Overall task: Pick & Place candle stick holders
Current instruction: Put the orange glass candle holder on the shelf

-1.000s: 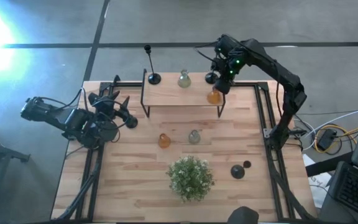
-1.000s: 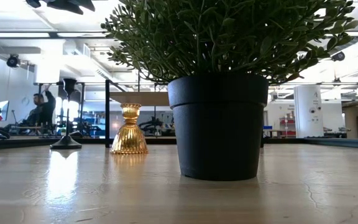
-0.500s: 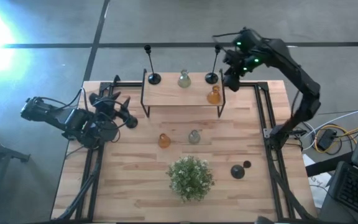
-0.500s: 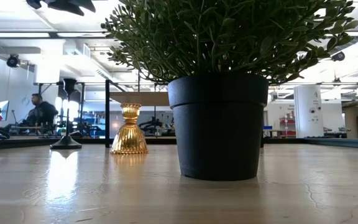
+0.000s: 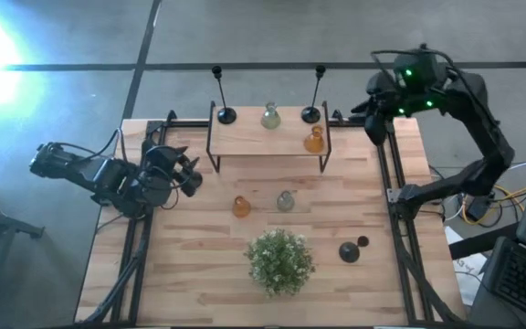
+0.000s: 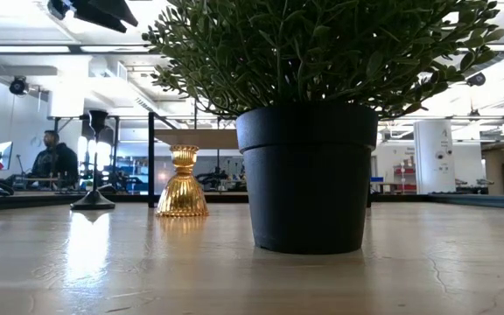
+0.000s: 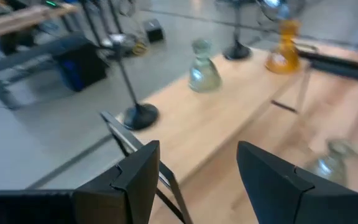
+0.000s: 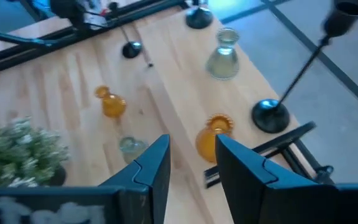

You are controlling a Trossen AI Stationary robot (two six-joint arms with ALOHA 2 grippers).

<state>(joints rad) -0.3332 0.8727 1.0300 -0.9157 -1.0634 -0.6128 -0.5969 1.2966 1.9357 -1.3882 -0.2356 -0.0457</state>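
On a raised wooden shelf (image 5: pixel 263 137) at the table's far side stand two tall black candle stick holders (image 5: pixel 219 114) (image 5: pixel 311 114), a pale green glass one (image 5: pixel 270 116) and an amber one (image 5: pixel 314 140). On the table top rest an amber glass holder (image 5: pixel 241 206), a pale glass one (image 5: pixel 285 200) and two short black ones (image 5: pixel 349 251) (image 5: pixel 363 241). My right gripper (image 8: pixel 192 165) hangs open and empty, high off the shelf's right end (image 5: pixel 373 128). My left gripper (image 7: pixel 197 180) (image 5: pixel 188 175) waits open left of the shelf.
A bushy green plant (image 5: pixel 280 260) in a black pot (image 6: pixel 309 175) stands near the table's front middle. Black metal rails (image 5: pixel 386 183) run along the table's left and right sides. A person sits in the room far behind (image 6: pixel 52 157).
My right gripper has drawn away from the right tall black holder on the shelf, rising and going toward the table's right edge. That holder stays upright on the shelf. My left gripper has turned at the wrist without leaving its place.
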